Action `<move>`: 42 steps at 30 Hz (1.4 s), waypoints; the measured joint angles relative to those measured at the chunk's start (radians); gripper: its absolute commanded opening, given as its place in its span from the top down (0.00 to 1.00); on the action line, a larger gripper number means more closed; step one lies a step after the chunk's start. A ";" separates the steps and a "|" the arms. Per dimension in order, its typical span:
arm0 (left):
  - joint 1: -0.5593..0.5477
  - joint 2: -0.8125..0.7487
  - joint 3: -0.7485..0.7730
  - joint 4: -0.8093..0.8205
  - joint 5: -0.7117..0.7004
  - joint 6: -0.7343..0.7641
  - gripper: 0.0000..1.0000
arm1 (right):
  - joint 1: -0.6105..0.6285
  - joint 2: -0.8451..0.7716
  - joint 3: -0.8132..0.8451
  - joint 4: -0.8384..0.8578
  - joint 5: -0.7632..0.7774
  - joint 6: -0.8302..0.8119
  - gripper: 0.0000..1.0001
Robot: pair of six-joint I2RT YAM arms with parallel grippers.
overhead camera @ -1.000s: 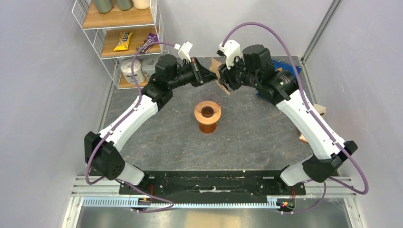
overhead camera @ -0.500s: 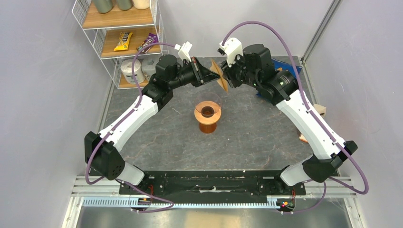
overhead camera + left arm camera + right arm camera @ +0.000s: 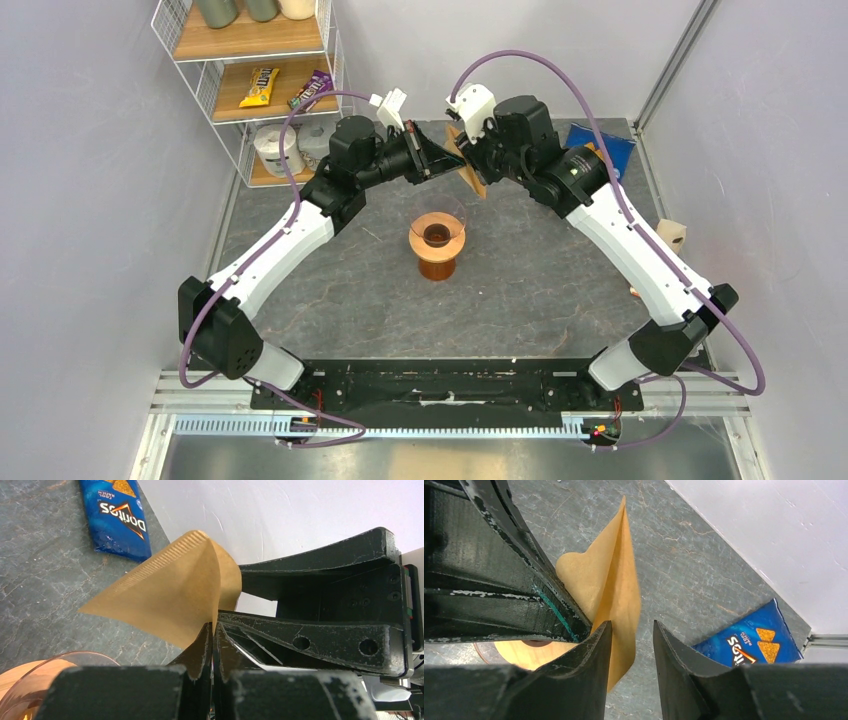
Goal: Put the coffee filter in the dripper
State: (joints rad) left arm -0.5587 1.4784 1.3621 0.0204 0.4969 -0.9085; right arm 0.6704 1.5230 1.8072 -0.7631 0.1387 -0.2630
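Brown paper filter [image 3: 470,176] hangs in the air at upper centre of the top view. It is not in the dripper [image 3: 437,243], which stands upright on the counter [image 3: 560,290] at frame centre, centre hole showing, nothing in it.

Left hand [image 3: 212,632]: jaws pinched flat on the filter's lower edge. The paper fans out toward upper left in that wrist view, partly folded.

Right hand [image 3: 631,630]: jaws narrow with a gap showing. The filter's edge sits in the gap against one finger, not clamped as far as I can see.

Progress (judgement): pick-up done; filter looks to be at a two-hand stage, probably being opened or re-gripped. Left to do: shape the cone, bring it over the rim, seat it, release.

Writing: blue bag [image 3: 117,517] reads "Doritos", "Cool Ranch". Packets [image 3: 262,86] on the shelf [image 3: 230,45], upper left: too small to read.
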 measured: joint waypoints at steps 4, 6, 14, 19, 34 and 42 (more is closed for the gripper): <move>0.000 0.000 0.000 0.009 0.002 -0.008 0.98 | 0.000 0.000 -0.001 0.010 -0.002 0.008 0.49; 0.000 0.000 0.000 0.013 0.002 -0.011 0.98 | -0.001 0.000 -0.008 0.022 -0.002 0.013 0.48; 0.000 0.000 0.000 0.013 0.011 -0.017 0.98 | -0.021 -0.003 -0.050 0.067 -0.014 0.028 0.54; 0.000 0.000 0.000 0.022 0.020 -0.019 0.98 | -0.046 -0.003 -0.050 0.074 -0.024 0.043 0.68; -0.003 0.001 0.073 -0.137 -0.076 -0.010 0.89 | -0.047 -0.002 -0.050 0.087 -0.015 0.091 1.00; -0.019 0.024 0.177 -0.241 -0.161 0.021 0.64 | 0.005 -0.003 -0.087 0.158 0.055 0.054 1.00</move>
State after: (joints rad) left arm -0.5777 1.5024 1.5394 -0.2207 0.3363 -0.8871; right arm 0.6750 1.5200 1.7203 -0.6052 0.1936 -0.2089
